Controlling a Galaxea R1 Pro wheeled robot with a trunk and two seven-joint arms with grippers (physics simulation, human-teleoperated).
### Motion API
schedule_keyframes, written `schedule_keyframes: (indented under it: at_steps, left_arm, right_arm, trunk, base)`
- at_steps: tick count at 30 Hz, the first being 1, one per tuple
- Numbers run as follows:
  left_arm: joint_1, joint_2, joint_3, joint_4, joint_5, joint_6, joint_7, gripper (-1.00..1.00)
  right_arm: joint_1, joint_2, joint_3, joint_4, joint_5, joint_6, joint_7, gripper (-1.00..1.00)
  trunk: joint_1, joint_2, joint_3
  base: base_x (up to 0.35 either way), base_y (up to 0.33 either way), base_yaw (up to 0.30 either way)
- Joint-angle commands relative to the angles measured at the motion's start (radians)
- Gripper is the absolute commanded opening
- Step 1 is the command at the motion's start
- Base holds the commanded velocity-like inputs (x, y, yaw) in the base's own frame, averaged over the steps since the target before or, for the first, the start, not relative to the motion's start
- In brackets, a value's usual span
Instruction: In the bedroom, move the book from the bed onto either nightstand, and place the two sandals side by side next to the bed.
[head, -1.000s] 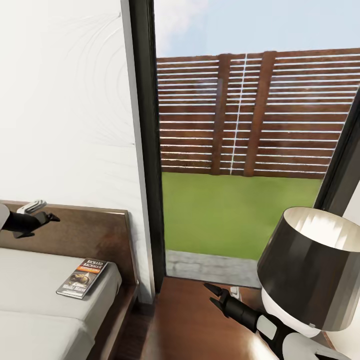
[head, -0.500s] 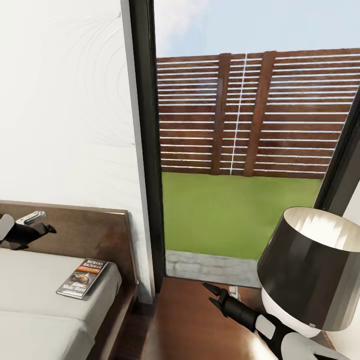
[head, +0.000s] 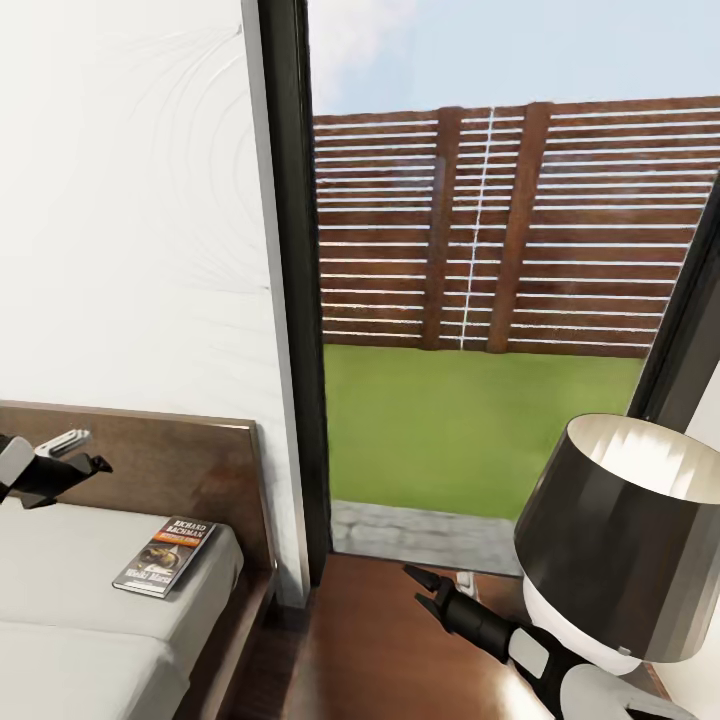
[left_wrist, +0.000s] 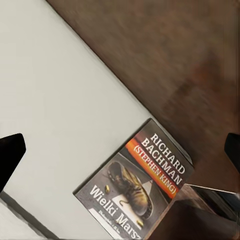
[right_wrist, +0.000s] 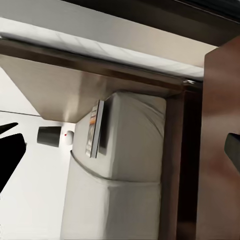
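The book (head: 165, 556) lies flat on the bed (head: 60, 590), at the grey mattress's corner by the headboard (head: 190, 470). In the left wrist view its dark cover (left_wrist: 137, 182) reads "RICHARD BACHMAN". My left gripper (head: 95, 463) hovers open above the mattress, left of the book and apart from it; its fingertips (left_wrist: 10, 155) stand wide. My right gripper (head: 420, 590) is open and empty over the nightstand (head: 370, 650). The right wrist view looks across at the book's edge (right_wrist: 95, 130). The two sandals are out of view.
A large lamp (head: 620, 540) with a dark shade stands on the nightstand beside my right arm. A tall black window frame (head: 295, 300) rises between bed and nightstand, with grass and a slatted fence outside. Another lamp (right_wrist: 50, 135) stands beyond the bed's far side.
My left gripper has dropped lower and drawn back to the left, toward the mattress. The right gripper has hardly shifted. The book has not moved.
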Motion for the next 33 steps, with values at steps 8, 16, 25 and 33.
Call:
schedule_keyframes:
  at_steps: [8, 16, 25, 33]
  left_arm:
    - [0.0, -0.005, 0.102, 0.059, 0.01, -0.108, 0.004, 1.0]
    - [0.0, -0.023, 0.136, 0.096, 0.012, -0.177, 0.011, 1.0]
    - [0.0, -0.041, 0.169, 0.102, 0.049, -0.195, 0.013, 1.0]
    - [0.0, -0.054, 0.18, 0.102, 0.064, -0.2, 0.021, 1.0]
  right_arm:
    - [-0.001, 0.014, 0.015, -0.002, 0.004, 0.009, 0.002, 1.0]
    - [-0.001, 0.015, 0.031, -0.001, 0.021, -0.013, 0.008, 1.0]
    - [-0.001, 0.034, 0.071, 0.004, 0.106, -0.046, 0.01, 1.0]
    - [-0.001, 0.048, 0.077, 0.005, 0.123, -0.051, 0.012, 1.0]
  trunk:
    - [0.0, 0.0, -0.001]
    - [0.0, 0.0, -0.001]
    - [0.0, 0.0, -0.001]
    - [0.0, 0.0, -0.001]
  base:
    - [0.0, 0.0, 0.0]
    - [0.0, 0.0, 0.0]
    - [0.0, 0.0, 0.0]
    - [0.0, 0.0, 0.0]
